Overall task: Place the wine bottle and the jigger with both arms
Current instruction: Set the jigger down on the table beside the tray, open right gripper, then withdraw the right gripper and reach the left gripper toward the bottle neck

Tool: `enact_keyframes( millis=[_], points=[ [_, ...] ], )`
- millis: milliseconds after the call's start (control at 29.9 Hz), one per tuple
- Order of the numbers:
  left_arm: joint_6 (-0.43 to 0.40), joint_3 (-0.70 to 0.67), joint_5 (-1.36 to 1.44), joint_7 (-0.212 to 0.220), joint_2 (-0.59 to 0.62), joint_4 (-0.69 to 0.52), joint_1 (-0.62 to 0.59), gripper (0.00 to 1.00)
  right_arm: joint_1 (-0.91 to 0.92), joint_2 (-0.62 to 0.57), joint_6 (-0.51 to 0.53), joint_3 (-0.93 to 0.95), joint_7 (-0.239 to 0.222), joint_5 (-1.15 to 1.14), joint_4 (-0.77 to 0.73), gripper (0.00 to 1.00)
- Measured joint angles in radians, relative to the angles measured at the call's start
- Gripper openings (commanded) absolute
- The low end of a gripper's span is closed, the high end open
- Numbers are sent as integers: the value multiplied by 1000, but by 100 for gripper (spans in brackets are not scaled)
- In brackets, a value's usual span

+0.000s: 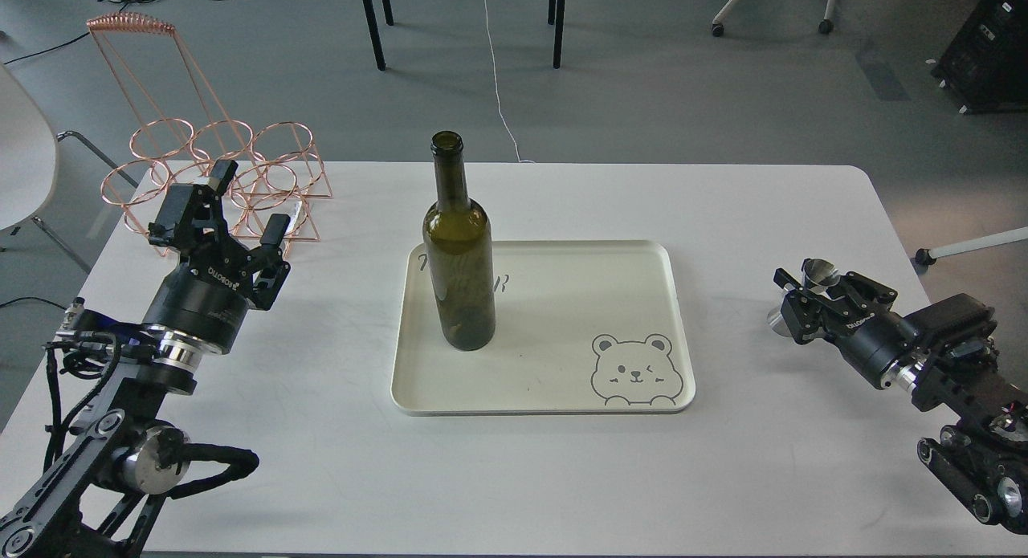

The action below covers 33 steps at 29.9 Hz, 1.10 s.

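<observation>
The wine bottle, dark olive-green, stands upright on the left part of the cream tray. My left gripper is open and empty, to the left of the tray and in front of the copper rack. My right gripper is opening around the jigger, right of the tray and low over the table. The shiny steel jigger has its lower cone close to the tabletop. I cannot tell whether it touches the table.
A copper wire bottle rack stands at the table's far left corner, just behind my left gripper. The tray has a bear drawing at its front right. The white table ends near my right arm.
</observation>
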Motion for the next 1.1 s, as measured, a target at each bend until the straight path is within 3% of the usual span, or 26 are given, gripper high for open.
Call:
enact_keyframes(
  millis=[267, 601, 735, 936, 1103],
  points=[
    [-2, 0, 1, 0, 0, 0, -1, 98, -35, -79, 1, -12, 0, 15, 63, 95],
    [-25, 1, 0, -1, 0, -1, 1, 98, -213, -435, 11, -132, 0, 206, 384, 96],
    [-47, 2, 3, -4, 4, -2, 1, 98, -230, -558, 12, -218, 0, 470, 591, 96],
    [-54, 2, 7, -69, 52, -25, 0, 98, -162, -565, 14, -242, 0, 969, 824, 96],
    [-56, 1, 13, -146, 122, -53, 0, 98, -32, -411, 75, -246, 0, 1324, 827, 96]
  ],
)
